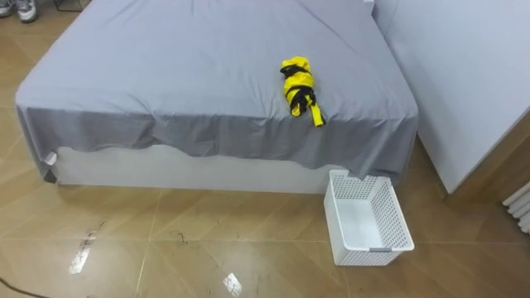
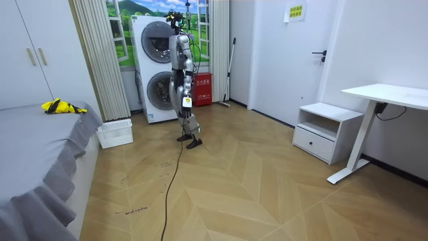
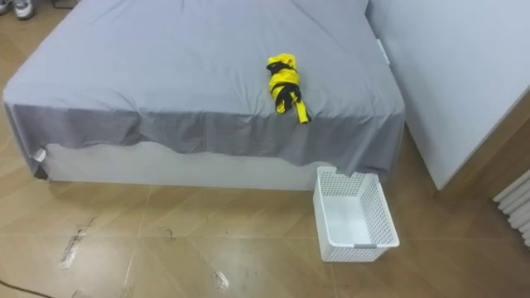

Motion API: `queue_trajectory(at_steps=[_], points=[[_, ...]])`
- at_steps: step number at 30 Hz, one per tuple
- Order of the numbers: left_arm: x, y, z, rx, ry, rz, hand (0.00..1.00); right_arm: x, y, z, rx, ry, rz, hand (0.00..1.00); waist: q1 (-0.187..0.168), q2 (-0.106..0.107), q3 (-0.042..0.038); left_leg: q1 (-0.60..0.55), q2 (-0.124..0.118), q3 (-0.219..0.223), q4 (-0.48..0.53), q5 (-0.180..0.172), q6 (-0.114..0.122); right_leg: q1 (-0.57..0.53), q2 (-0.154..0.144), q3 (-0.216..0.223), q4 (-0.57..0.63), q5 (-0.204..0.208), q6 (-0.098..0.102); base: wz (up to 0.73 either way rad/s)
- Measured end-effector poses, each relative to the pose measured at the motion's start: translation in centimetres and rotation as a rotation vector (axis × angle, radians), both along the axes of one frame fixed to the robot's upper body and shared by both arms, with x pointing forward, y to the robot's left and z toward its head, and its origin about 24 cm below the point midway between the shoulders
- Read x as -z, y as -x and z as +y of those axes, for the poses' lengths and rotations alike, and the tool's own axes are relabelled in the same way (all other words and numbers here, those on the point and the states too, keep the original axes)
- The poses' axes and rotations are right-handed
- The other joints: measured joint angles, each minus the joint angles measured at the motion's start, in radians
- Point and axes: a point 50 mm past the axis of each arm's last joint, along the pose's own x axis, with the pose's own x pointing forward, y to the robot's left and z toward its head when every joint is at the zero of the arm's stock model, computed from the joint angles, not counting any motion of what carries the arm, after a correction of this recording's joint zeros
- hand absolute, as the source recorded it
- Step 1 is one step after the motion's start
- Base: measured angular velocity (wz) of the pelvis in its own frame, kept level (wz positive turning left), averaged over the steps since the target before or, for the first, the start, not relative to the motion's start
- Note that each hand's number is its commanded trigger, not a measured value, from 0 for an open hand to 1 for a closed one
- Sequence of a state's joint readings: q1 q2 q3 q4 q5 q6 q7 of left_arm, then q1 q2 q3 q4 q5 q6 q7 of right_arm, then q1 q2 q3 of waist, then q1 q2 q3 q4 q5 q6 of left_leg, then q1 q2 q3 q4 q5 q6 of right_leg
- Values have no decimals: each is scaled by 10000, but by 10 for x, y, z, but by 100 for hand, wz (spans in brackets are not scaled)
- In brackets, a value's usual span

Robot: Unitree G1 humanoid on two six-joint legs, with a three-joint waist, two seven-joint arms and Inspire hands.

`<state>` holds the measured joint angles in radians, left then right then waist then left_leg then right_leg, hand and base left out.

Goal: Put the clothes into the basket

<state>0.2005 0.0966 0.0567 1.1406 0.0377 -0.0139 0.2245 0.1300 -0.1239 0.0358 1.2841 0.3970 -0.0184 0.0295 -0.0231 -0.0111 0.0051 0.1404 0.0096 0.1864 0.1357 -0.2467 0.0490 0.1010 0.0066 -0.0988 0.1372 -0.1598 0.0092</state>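
A yellow and black garment [image 1: 300, 89] lies bunched on the grey bed [image 1: 166, 66], near its foot edge and towards the right corner. On the floor just below that corner stands a white perforated basket [image 1: 374, 255] with nothing inside. In the room view the garment [image 2: 59, 106] and the basket [image 2: 115, 134] are at the left. I stand a few metres off on the wood floor, in front of the stacked washing machines [image 2: 157, 67], my arms down by my sides. One hand [image 2: 186, 101] hangs at my hip.
A white wall panel [image 1: 464, 74] runs along the bed's right side, with a radiator [image 1: 520, 207] beyond it. Shoes [image 1: 25, 10] lie at the far left. The room view has a white nightstand [image 2: 321, 130] and a desk [image 2: 388, 94] at the right.
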Motion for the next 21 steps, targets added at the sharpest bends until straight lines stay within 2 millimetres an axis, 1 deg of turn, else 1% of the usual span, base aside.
queue_trajectory(at_steps=[2, 3, 4, 5, 6, 7, 8, 9, 10, 11, 12, 13, 14, 15, 16, 17, 18, 19, 20, 21], points=[[0, 2, 2, -312, 24, -38, 0, 0, -1, 0, -50, -54, 8, 0, 37, 0, -2, -185, 101, 58, 493, -250, -40, -88, 53, -87, 180, -131, -141, -7], [-1, 5, 5, -541, -11, 4, 0, 0, -1, 0, -100, -79, 22, 0, 49, -1, 3, -450, 222, 63, 1137, -523, -106, -201, 112, -166, 386, -276, -208, -7], [-1, 5, 8, -701, -25, -28, 0, 0, -2, 1, -114, -148, -1, 0, 43, -26, -11, -834, 399, 64, 2039, -832, -231, -311, 151, -359, 623, -491, -264, -5], [-1, 4, 8, -827, 46, -87, 0, 0, -3, 1, -114, -185, 2, 0, 33, -59, 5, -1071, 479, 73, 2567, -931, -342, -372, 142, -437, 755, -606, -259, 0], [-2, 4, 9, -1123, 182, -169, 0, 0, -4, 2, -114, -219, -48, 0, 29, -135, 4, -1515, 529, 116, 3515, -945, -369, -489, 125, -431, 974, -816, -356, 4], [-2, 2, 9, -1519, 280, -350, 0, 0, -3, 1, -34, -204, -48, 0, -4, -113, 1, -1944, 703, 113, 4421, -940, -374, -443, 117, -400, 1059, -995, -477, 12], [-2, 4, 10, -1641, 277, -359, 0, 0, -2, 1, -9, -189, -24, 0, -33, -79, 7, -2235, 810, 117, 5017, -891, -415, -386, 143, -400, 1061, -1036, -507, 25], [-3, 1, 12, -1640, 237, -448, 0, 0, 0, 0, 48, -173, 41, 0, -42, -162, 85, -2923, 879, -77, 6122, -744, -408, -286, 104, -412, 1192, -1169, -565, 26], [-3, 1, 11, -1533, 270, -453, 0, 0, 1, -2, 162, -109, 60, 0, -48, -157, 84, -3499, 616, -398, 5981, -815, -299, -265, -42, -419, 1281, -1311, -534, 18], [-2, 1, 9, -1529, 348, -473, 0, -1, 1, -4, 233, -66, 57, 0, -46, -168, 84, -3817, 529, -377, 5664, -788, -308, -269, -120, -410, 1298, -1373, -492, 4], [-2, 1, 6, -1520, 457, -459, 0, -1, 1, -5, 282, 6, 45, 0, -44, -195, 73, -4462, 318, -376, 4644, -574, -429, -266, -302, -410, 1339, -1543, -340, -8], [-1, 2, 3, -1662, 559, -500, 0, -1, 3, -7, 285, 42, 62, 0, 3, -209, 65, -4909, 222, -349, 3227, 2, -549, -241, -437, -414, 1353, -1699, -234, -23], [0, 3, 1, -1972, 642, -567, 0, -1, 6, -8, 267, 60, 170, 0, 75, -174, 84, -5164, 269, -234, 2248, 979, -547, -99, -580, -399, 1353, -1869, -146, -30], [0, 4, 0, -2136, 696, -601, 0, -1, 6, -8, 229, 59, 211, 0, 67, -185, 79, -5184, 289, -206, 1909, 1373, -531, -9, -661, -379, 1346, -1960, -93, -31], [0, 5, -1, -2380, 767, -689, 0, -1, 6, -8, 135, 56, 243, 0, 19, -251, 30, -5186, 279, -19, 1639, 2147, -456, 183, -847, -338, 1316, -2150, 9, -10], [-1, 3, 1, -2365, 749, -752, 0, -2, 6, -8, 144, 61, 210, 0, -64, -294, 6, -5320, 139, 177, 1735, 2575, -109, 319, -1040, -310, 1126, -2245, 106, 0], [-1, 3, 1, -2351, 741, -820, 0, -2, 6, -9, 201, 74, 212, 0, -81, -373, -10, -5382, -33, 266, 1799, 2644, 5, 380, -1199, -293, 1030, -2301, 200, 16], [-1, 1, 2, -2314, 792, -983, 0, -2, 6, -11, 363, 122, 186, 0, -58, -602, -130, -5563, -401, 628, 2058, 2290, 491, 422, -1662, -288, 949, -2347, 534, 12], [-1, -2, 2, -2285, 830, -1102, 0, -2, 4, -12, 446, 143, 95, 0, -42, -601, -176, -5634, -596, 741, 2229, 2022, 569, 418, -1893, -176, 984, -2402, 554, 26], [-2, -5, 0, -2190, 890, -1219, 0, -3, 2, -13, 570, 192, -64, 0, -46, -566, -147, -5643, -853, 740, 2702, 1557, 771, 345, -2125, -55, 1384, -2434, 571, 15]])
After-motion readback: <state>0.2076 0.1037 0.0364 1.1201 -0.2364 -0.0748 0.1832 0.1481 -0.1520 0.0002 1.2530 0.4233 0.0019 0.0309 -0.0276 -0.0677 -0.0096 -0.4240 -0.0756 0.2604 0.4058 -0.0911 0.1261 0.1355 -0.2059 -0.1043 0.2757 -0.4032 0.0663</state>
